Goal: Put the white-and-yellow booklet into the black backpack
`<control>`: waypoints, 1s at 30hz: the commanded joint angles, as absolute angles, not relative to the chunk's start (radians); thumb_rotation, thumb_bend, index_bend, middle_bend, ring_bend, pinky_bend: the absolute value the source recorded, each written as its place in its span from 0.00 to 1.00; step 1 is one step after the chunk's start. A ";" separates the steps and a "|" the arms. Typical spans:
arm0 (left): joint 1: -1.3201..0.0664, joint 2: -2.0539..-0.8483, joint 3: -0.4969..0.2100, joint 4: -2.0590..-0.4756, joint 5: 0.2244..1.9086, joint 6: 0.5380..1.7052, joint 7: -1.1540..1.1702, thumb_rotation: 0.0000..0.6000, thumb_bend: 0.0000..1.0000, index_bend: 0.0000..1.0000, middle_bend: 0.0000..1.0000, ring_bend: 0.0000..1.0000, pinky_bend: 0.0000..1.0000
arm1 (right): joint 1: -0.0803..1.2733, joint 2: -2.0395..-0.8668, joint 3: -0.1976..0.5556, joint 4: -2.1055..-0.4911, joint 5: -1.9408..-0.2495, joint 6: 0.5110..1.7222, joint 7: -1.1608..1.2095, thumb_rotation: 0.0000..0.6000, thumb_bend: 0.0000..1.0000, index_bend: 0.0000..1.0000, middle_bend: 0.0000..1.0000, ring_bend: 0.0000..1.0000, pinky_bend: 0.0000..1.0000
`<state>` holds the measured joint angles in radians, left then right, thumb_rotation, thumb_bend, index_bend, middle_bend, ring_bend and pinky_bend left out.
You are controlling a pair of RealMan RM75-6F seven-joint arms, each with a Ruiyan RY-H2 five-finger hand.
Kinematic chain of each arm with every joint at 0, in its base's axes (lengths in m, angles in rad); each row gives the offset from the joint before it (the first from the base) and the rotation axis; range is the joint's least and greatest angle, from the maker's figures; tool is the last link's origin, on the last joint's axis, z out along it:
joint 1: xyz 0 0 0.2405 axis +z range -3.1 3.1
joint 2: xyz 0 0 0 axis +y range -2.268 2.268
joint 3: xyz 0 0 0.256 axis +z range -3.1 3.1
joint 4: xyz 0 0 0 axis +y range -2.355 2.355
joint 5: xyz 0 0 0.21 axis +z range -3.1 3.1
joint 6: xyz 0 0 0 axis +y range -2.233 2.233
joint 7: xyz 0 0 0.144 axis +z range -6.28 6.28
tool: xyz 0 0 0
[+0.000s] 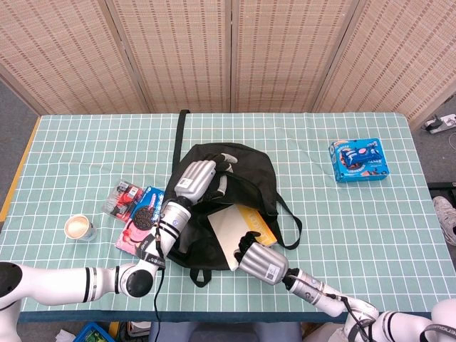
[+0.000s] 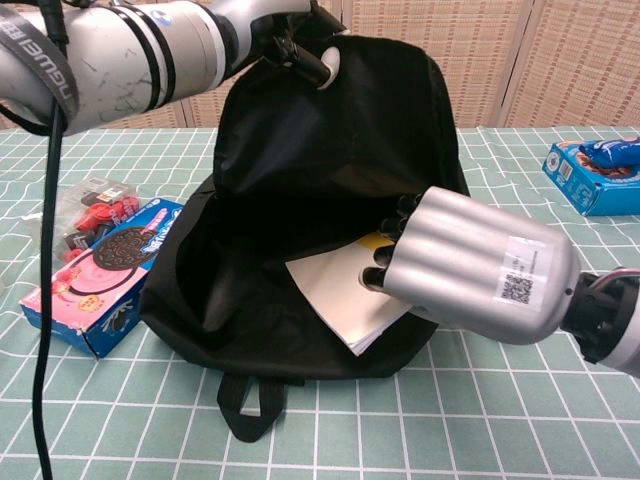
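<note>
The black backpack [image 1: 239,178] [image 2: 300,180] lies on the checked table with its mouth toward me. My left hand [image 1: 199,174] [image 2: 300,45] grips the upper flap and holds it up. The white-and-yellow booklet [image 1: 235,228] [image 2: 345,290] sits partly inside the opening, its white page facing out and a yellow edge deeper in. My right hand [image 1: 258,258] [image 2: 470,265] holds the booklet's near edge, fingers curled over it at the bag's mouth. How deep the far end of the booklet goes is hidden by the bag.
An Oreo box [image 1: 140,217] [image 2: 95,280] and a snack packet [image 1: 122,198] lie left of the bag. A paper cup [image 1: 78,228] stands further left. A blue snack box [image 1: 358,159] [image 2: 600,175] sits at the right. A black strap [image 1: 179,139] runs toward the far edge.
</note>
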<state>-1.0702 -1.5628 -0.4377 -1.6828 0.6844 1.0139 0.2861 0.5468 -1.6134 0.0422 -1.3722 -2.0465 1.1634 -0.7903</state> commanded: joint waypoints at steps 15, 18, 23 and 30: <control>-1.063 -1.541 -0.427 -1.699 0.691 1.019 0.272 1.00 0.71 0.67 0.25 0.20 0.11 | 0.573 -1.599 0.097 -1.383 -1.943 1.066 -0.998 1.00 0.34 1.00 0.69 0.54 0.54; -1.061 -1.537 -0.426 -1.706 0.695 1.021 0.269 1.00 0.71 0.67 0.25 0.20 0.11 | 0.582 -1.626 0.099 -1.371 -1.931 1.060 -1.012 1.00 0.34 1.00 0.69 0.55 0.54; -1.058 -1.529 -0.423 -1.719 0.699 1.023 0.265 1.00 0.71 0.67 0.25 0.20 0.11 | 0.596 -1.681 0.104 -1.348 -1.919 1.066 -1.027 1.00 0.34 1.00 0.69 0.55 0.54; -1.051 -1.513 -0.411 -1.734 0.705 1.019 0.265 1.00 0.71 0.67 0.25 0.20 0.11 | 0.625 -1.721 0.120 -1.324 -1.931 1.119 -0.996 1.00 0.34 1.00 0.70 0.55 0.54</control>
